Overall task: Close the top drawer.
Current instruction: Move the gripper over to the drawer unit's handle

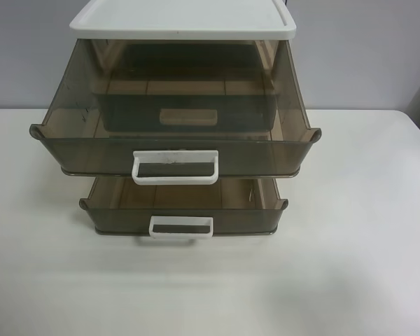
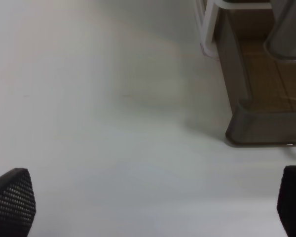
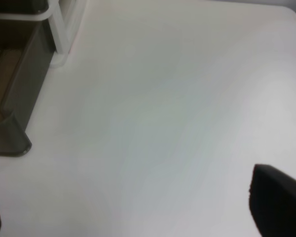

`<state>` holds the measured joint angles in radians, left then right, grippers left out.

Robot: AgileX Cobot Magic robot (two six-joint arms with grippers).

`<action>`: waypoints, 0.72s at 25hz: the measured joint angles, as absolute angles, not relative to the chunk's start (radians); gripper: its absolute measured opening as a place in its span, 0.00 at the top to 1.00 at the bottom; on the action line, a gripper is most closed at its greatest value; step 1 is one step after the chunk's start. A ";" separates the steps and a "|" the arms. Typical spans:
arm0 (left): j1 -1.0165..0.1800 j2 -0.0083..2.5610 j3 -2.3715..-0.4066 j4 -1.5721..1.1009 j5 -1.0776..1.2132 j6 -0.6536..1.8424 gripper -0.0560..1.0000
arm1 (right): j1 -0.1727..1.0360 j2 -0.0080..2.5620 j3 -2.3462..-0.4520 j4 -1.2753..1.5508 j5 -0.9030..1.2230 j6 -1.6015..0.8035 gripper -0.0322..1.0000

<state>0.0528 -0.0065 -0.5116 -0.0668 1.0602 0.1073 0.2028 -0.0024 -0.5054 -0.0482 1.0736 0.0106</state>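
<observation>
The top drawer (image 1: 77, 148) is smoky brown translucent plastic and stands pulled far out from the cabinet under the white lid (image 1: 182, 21). Its white loop handle (image 1: 174, 167) has small dark scuffs. No arm shows in the exterior high view. My left gripper (image 2: 153, 207) is open and empty above the table, beside the cabinet; its two dark fingertips (image 2: 10, 202) are wide apart. A corner of the top drawer (image 2: 291, 34) shows there. My right gripper (image 3: 138, 217) is open and empty on the cabinet's other side; two fingertips show.
A lower drawer (image 1: 119, 215) with a clean white handle (image 1: 181, 228) is also pulled out, less far. Its corners show in the left wrist view (image 2: 256, 128) and the right wrist view (image 3: 15, 128). The cabinet's white frame (image 2: 207, 29) stands on the white table (image 1: 350, 266).
</observation>
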 joint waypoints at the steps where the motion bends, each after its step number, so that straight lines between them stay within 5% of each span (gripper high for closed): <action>1: 0.053 -0.007 -0.512 -0.067 1.060 0.107 0.01 | 0.203 -0.002 -0.505 -0.048 1.074 0.011 0.01; 13: 0.053 -0.007 -0.512 -0.067 1.060 0.107 0.01 | 0.203 -0.001 -0.505 -0.041 1.074 0.000 0.01; 18: 0.053 -0.007 -0.512 -0.067 1.060 0.107 0.01 | 0.208 0.228 -0.609 0.078 1.077 -0.128 0.01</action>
